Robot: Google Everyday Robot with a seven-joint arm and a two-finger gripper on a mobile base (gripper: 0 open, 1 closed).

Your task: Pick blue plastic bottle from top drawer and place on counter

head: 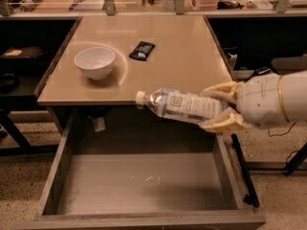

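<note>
The blue plastic bottle (pixel 182 105) is held sideways in the air, white cap pointing left, level with the front edge of the counter (pixel 172 56). My gripper (pixel 221 107) comes in from the right and is shut on the bottle's base end, its pale fingers (pixel 223 122) above and below it. The open top drawer (pixel 144 183) lies below the bottle, with a bare grey bottom.
A white bowl (pixel 95 63) stands on the counter's left part. A small black snack packet (pixel 142 50) lies near the counter's middle. Shelves with clutter run along the back. Dark furniture stands at both sides, and cables lie on the floor at the right.
</note>
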